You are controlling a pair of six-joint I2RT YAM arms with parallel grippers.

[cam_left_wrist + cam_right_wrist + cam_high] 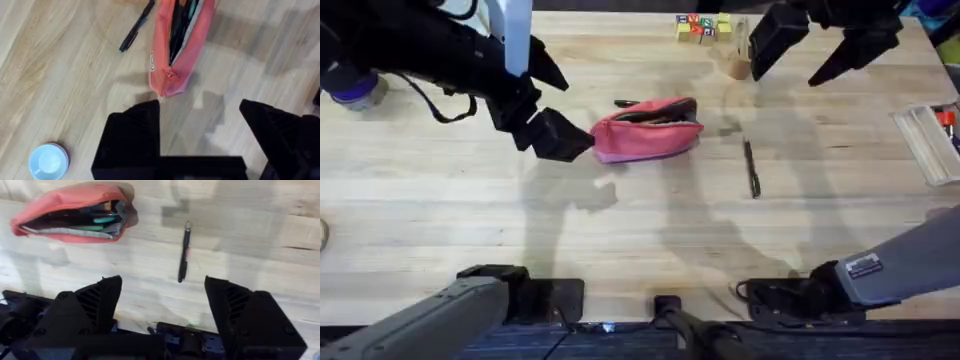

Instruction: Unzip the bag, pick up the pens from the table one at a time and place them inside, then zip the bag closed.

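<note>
The pink bag (645, 130) lies mid-table with its zipper open, and dark and teal items show inside it (180, 50) (70, 212). One dark pen (752, 168) (184, 252) lies on the table (620, 230) to the right of the bag. Another pen (625, 102) (135, 30) lies just behind the bag's left end. My left gripper (555, 100) (200, 107) hovers open at the bag's left end, holding nothing. High at the back right, my right gripper (787, 75) (162, 287) is open and empty, behind the right pen.
Coloured blocks (703, 26) and a small wooden piece (737, 62) sit at the back. A clear plastic box (932, 140) lies at the right edge. A blue-topped jar (358, 88) (47, 161) stands at the far left.
</note>
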